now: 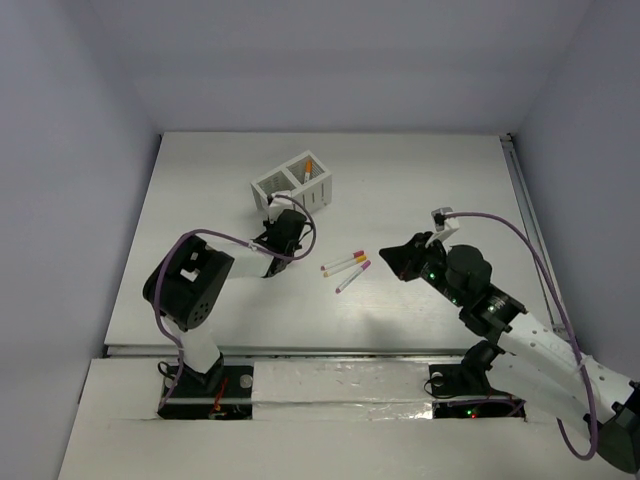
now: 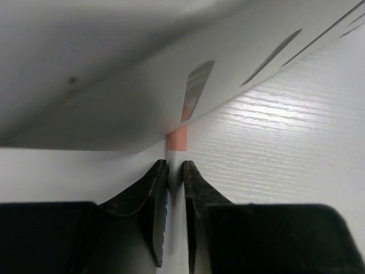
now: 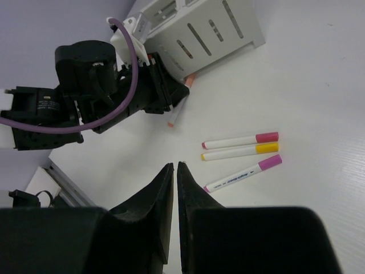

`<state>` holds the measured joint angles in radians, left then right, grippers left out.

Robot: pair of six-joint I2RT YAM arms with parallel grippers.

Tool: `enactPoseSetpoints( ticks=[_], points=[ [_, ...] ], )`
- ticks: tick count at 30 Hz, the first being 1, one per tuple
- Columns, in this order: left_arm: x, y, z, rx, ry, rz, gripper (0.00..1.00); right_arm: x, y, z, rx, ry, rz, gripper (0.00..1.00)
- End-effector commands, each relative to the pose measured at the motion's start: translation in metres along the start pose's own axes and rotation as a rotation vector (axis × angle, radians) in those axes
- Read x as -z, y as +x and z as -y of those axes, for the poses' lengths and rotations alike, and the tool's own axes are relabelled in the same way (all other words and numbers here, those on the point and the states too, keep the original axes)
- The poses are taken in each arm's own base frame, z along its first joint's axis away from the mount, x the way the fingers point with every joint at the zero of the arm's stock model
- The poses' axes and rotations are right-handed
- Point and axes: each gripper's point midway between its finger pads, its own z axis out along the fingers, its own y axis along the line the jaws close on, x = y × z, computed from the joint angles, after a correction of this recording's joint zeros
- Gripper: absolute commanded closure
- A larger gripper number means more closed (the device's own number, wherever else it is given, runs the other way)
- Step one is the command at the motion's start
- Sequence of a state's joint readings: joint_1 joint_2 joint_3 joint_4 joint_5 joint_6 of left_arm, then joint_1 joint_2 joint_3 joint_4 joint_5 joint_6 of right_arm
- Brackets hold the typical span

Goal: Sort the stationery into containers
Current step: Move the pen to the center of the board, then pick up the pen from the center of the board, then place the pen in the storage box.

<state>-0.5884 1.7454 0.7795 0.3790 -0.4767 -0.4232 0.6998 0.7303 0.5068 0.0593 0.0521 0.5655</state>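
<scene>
— You were on the grab-a-pen step, I think. Your left pincer (image 2: 174, 165) was pinched narrow on the orange-capped pen (image 2: 177, 138), with the pen's white body between its fingers.

— And you had that pen low down, just beside the near wall of the organiser (image 1: 268, 188), not inside it. I could not tell if it was off the surface (image 1: 430, 190) or lying on it.

— Your right pincer (image 3: 174, 166) was closed thin too, but it held nothing. It hung near the three loose pens: the pink-capped pen (image 3: 240, 140), the yellow-capped pen (image 3: 239, 151) and the purple-capped pen (image 3: 243, 174). They lay close together, apart from the organiser.

— The standing pen (image 1: 308, 166) was in one box of the organiser already, the one on the right in the top view.

— So next, I think, you needed to lift the orange-capped pen over the wall, tip it upright, and let go above a box. You needed a firm hold, since the wall was so near.
</scene>
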Motion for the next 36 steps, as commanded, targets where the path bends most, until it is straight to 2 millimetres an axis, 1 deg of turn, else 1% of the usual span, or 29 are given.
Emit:
enactPoseSetpoints(
  ticks=[1, 2, 3, 4, 5, 6, 7, 8, 10, 11, 13, 14, 16, 17, 18, 19, 21, 23, 24, 26, 27, 29, 30, 31, 32, 33, 34, 35, 36],
  points=[
    [0.005, 0.001, 0.005, 0.009, 0.026, -0.011, 1.0, 0.009, -0.02, -0.013, -0.003, -0.043, 0.067, 0.87],
    [0.008, 0.003, 0.008, 0.018, 0.035, -0.014, 1.0, 0.011, -0.021, -0.011, -0.003, -0.032, 0.067, 0.87],
    [0.012, 0.011, 0.007, 0.021, 0.043, -0.02, 1.0, 0.014, -0.025, -0.013, -0.004, -0.033, 0.079, 0.87],
    [0.014, 0.014, 0.006, 0.032, 0.053, -0.02, 1.0, 0.015, -0.027, -0.013, -0.004, -0.033, 0.085, 0.87],
    [0.021, 0.012, 0.012, 0.044, 0.091, -0.012, 1.0, 0.019, -0.03, -0.013, -0.005, -0.027, 0.095, 0.87],
    [0.025, 0.016, 0.01, 0.059, 0.101, -0.012, 1.0, 0.019, -0.032, -0.012, -0.005, -0.019, 0.098, 0.86],
    [0.031, 0.019, 0.017, 0.056, 0.127, -0.011, 1.0, 0.02, -0.035, -0.012, -0.008, -0.013, 0.105, 0.86],
    [0.039, 0.012, 0.022, 0.066, 0.154, 0.007, 1.0, 0.019, -0.032, -0.005, -0.005, 0.025, 0.095, 0.85],
    [0.051, 0.007, 0.029, 0.081, 0.197, 0.022, 1.0, 0.018, -0.034, -0.003, -0.002, 0.048, 0.089, 0.84],
    [0.062, -0.004, 0.038, 0.102, 0.24, 0.049, 1.0, 0.018, -0.034, -0.001, -0.001, 0.059, 0.086, 0.84],
    [0.075, -0.017, 0.048, 0.133, 0.294, 0.074, 1.0, 0.015, -0.034, 0.0, -0.002, 0.069, 0.08, 0.84],
    [0.088, -0.031, 0.057, 0.155, 0.344, 0.102, 1.0, 0.015, -0.036, 0.0, -0.002, 0.077, 0.084, 0.84],
    [0.1, -0.053, 0.064, 0.182, 0.385, 0.141, 1.0, 0.016, -0.037, 0.001, -0.004, 0.087, 0.083, 0.84],
    [0.115, -0.068, 0.071, 0.199, 0.43, 0.172, 1.0, 0.017, -0.038, 0.002, -0.003, 0.098, 0.083, 0.84],
    [0.123, -0.081, 0.075, 0.211, 0.453, 0.194, 1.0, 0.018, -0.039, 0.003, -0.002, 0.101, 0.083, 0.84],
    [0.13, -0.09, 0.077, 0.222, 0.471, 0.211, 1.0, 0.019, -0.04, 0.003, -0.002, 0.107, 0.087, 0.84],
    [0.149, -0.116, 0.083, 0.249, 0.523, 0.259, 1.0, 0.022, -0.042, 0.005, 0.0, 0.12, 0.089, 0.84],
    [0.161, -0.133, 0.086, 0.261, 0.549, 0.29, 1.0, 0.023, -0.043, 0.006, 0.001, 0.13, 0.093, 0.84],
    [0.169, -0.147, 0.091, 0.266, 0.572, 0.309, 1.0, 0.024, -0.045, 0.005, 0.0, 0.129, 0.098, 0.84],
    [0.178, -0.163, 0.094, 0.275, 0.59, 0.337, 1.0, 0.022, -0.045, 0.005, 0.0, 0.13, 0.097, 0.84],
    [0.184, -0.178, 0.097, 0.288, 0.598, 0.367, 1.0, 0.022, -0.046, 0.005, 0.0, 0.131, 0.1, 0.84],
    [0.187, -0.191, 0.099, 0.293, 0.591, 0.395, 1.0, 0.018, -0.045, 0.006, 0.002, 0.134, 0.096, 0.84],
    [0.192, -0.21, 0.099, 0.314, 0.597, 0.427, 1.0, 0.017, -0.044, 0.006, 0.002, 0.133, 0.094, 0.84],
    [0.191, -0.221, 0.096, 0.319, 0.588, 0.447, 1.0, 0.016, -0.042, 0.007, 0.003, 0.134, 0.087, 0.84],
    [0.184, -0.226, 0.097, 0.318, 0.574, 0.449, 1.0, 0.014, -0.041, 0.006, 0.004, 0.129, 0.087, 0.84],
    [0.188, -0.243, 0.098, 0.329, 0.577, 0.476, 1.0, 0.013, -0.04, 0.007, 0.008, 0.129, 0.083, 0.84],
    [0.187, -0.253, 0.097, 0.326, 0.57, 0.493, 1.0, 0.013, -0.038, 0.008, 0.012, 0.131, 0.084, 0.84],
    [0.174, -0.258, 0.093, 0.32, 0.529, 0.497, 1.0, 0.012, -0.037, 0.011, 0.015, 0.134, 0.089, 0.84],
    [0.178, -0.275, 0.095, 0.326, 0.525, 0.529, 1.0, 0.01, -0.035, 0.012, 0.015, 0.137, 0.089, 0.84]
  ],
)
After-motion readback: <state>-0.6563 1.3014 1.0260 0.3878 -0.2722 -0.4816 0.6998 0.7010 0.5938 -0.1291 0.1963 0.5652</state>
